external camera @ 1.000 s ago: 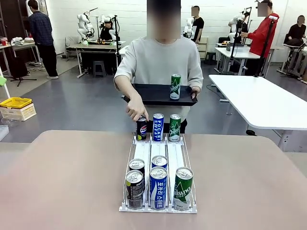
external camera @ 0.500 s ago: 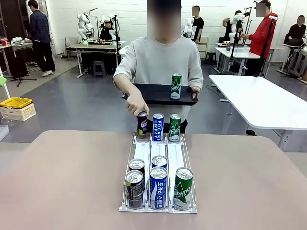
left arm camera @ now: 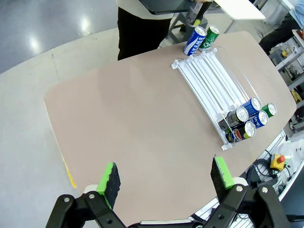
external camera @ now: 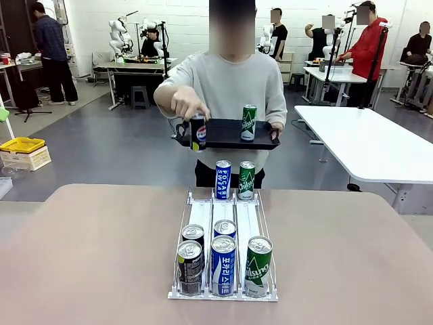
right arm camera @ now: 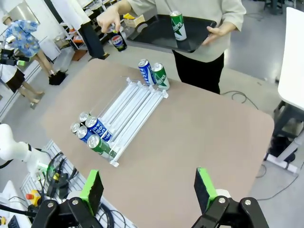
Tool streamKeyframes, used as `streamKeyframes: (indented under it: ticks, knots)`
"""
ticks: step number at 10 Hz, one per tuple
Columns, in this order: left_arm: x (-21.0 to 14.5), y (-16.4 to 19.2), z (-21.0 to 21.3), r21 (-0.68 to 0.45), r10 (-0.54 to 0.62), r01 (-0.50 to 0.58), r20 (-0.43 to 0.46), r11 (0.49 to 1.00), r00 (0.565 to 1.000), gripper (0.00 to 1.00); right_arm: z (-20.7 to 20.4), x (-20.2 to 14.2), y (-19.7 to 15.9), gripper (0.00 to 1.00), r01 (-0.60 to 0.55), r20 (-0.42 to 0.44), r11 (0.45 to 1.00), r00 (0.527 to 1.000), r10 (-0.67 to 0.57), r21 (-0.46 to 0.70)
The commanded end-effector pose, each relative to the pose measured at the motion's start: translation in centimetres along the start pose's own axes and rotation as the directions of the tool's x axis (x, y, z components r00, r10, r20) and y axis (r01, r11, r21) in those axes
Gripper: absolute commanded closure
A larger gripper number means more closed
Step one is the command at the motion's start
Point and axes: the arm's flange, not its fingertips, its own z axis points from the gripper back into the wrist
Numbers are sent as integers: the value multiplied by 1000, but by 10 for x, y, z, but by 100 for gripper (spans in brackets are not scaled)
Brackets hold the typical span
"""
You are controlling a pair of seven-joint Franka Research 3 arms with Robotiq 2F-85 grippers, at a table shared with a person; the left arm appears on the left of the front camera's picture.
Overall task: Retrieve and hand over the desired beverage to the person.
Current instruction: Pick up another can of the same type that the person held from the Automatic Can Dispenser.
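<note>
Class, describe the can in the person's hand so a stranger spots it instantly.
Find the person across the table carrying a black tray. One hand holds a can at the tray's left end. It is black, unlike the green can on the tray.

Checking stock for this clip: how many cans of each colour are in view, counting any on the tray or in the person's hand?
Black cans: 3, one in the person's hand
Blue cans: 3
Green cans: 3, one on the tray
Total: 9
</note>
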Motion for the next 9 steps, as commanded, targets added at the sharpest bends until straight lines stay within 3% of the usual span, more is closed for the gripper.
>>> streamKeyframes:
  ticks: [1,9]
  knots:
    - [0,2,0,-9,-10,10,17,1000,1000,0,0,3,-3,0,3,-4,1000,1000,-3,-3]
    - [0,2,0,-9,-10,10,17,1000,1000,0,0,3,-3,0,3,-4,1000,1000,-3,-3]
